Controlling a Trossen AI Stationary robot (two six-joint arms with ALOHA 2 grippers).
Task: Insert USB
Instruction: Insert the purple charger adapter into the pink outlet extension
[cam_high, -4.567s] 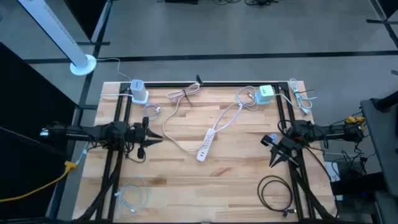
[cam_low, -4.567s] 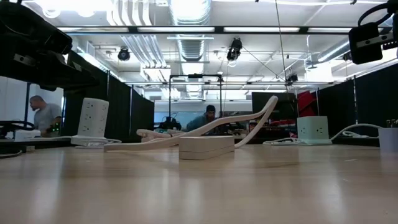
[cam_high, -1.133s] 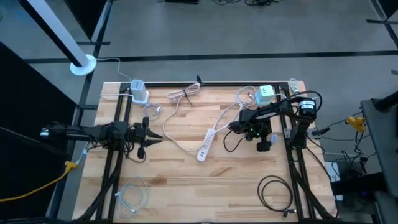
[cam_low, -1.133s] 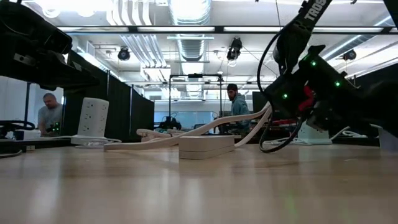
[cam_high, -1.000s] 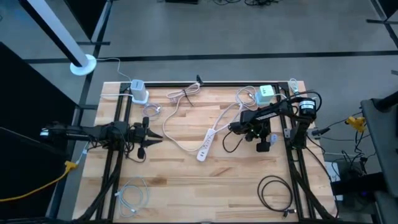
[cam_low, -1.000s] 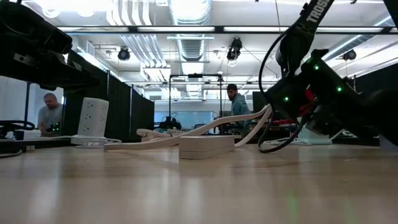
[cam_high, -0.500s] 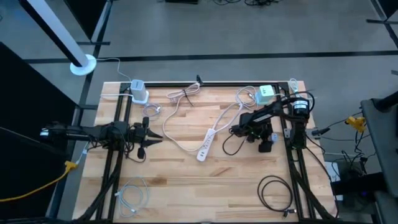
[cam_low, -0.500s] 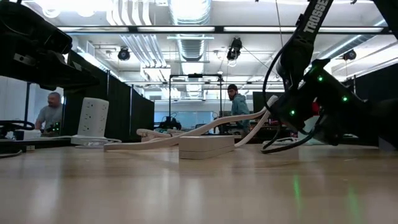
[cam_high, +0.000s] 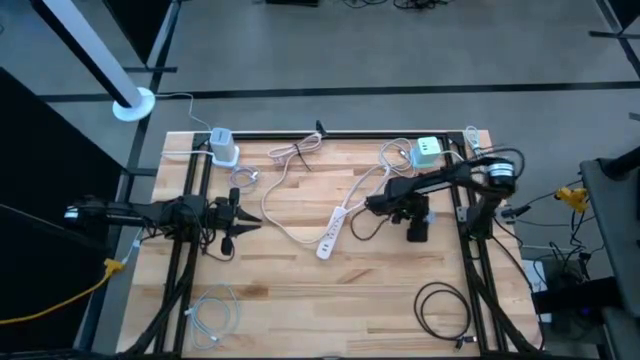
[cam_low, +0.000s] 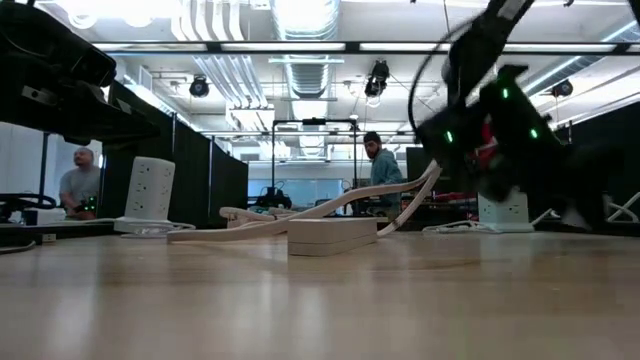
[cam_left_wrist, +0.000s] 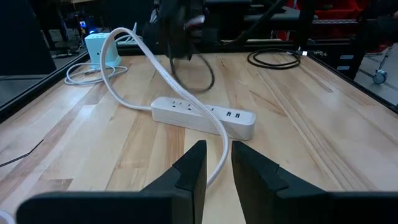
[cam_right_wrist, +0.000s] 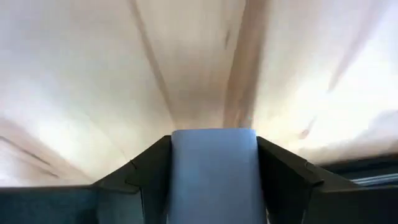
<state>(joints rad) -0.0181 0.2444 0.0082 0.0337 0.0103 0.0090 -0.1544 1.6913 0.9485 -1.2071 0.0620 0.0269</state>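
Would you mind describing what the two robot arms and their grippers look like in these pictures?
Both arms are dark, nearly black, built of slim jointed links. The left arm ends in a left gripper with two flat, tapering dark fingers. The right arm carries a looping black cable, a round pale joint cap and small green indicator lights; the right gripper has angular dark fingers with a pale blue block between them.

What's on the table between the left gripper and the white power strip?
High view: between the left gripper and the power strip lies only a loop of the strip's white cord on bare wood.
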